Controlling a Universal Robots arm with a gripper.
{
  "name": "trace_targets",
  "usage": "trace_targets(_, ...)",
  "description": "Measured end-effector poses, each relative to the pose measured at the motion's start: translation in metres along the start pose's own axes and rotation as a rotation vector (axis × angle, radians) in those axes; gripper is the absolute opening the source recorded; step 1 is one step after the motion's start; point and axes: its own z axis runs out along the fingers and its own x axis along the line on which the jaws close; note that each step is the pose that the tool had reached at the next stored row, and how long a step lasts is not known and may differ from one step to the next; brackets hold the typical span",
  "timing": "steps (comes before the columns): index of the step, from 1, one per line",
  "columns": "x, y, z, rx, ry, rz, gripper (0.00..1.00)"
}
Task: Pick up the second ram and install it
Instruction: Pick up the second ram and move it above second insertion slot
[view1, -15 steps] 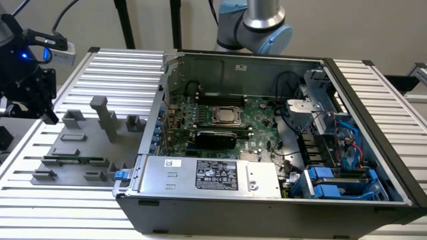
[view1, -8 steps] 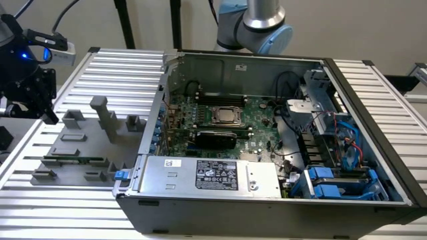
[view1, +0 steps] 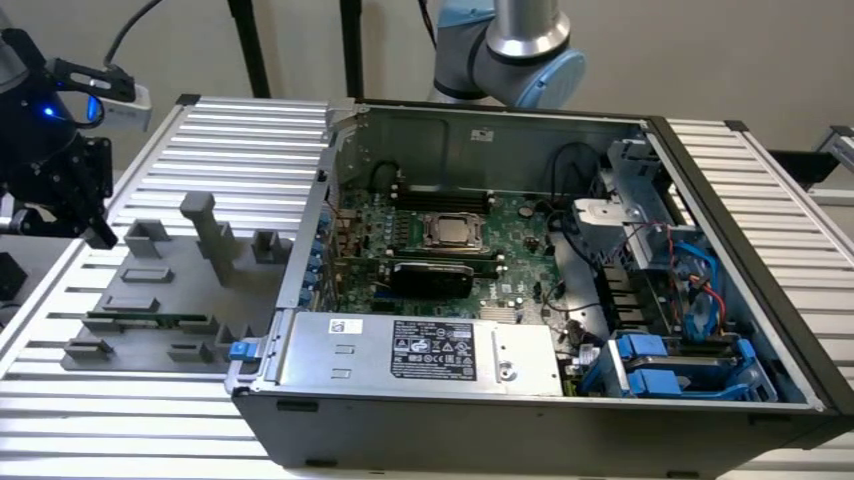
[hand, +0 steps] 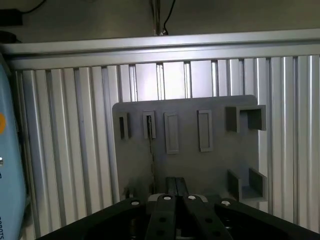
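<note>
Just one second ram (view1: 147, 321) was spotted: a thin green strip, sat in the one grey fixture plate (view1: 180, 300) on the ribbed worktop (view1: 254, 130), at the exterior view's left of the open PC case (view1: 534, 430). It hadn't been picked up. The tool (hand: 176, 184) was parked up over the plate, clear of the ram, with its two fingers pressed together and nothing clamped between them.

On the plate, four narrow slots in a row and two U-shaped blocks were counted in the wrist view, plus one tall post (view1: 200, 228) in the exterior view.

Inside the case, one motherboard (view1: 514, 265), one CPU socket (view1: 454, 230), one labelled power supply (view1: 414, 350) and two blue drive brackets (view1: 654, 365) were seen.
</note>
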Motion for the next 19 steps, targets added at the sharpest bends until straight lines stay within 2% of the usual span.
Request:
trace_targets(13,0.0000,0.0000,0.0000,-0.0001,0.0000,-0.004,0.11)
trace_targets(19,0.0000,0.0000,0.0001,-0.0023,-0.0010,-0.090,0.11)
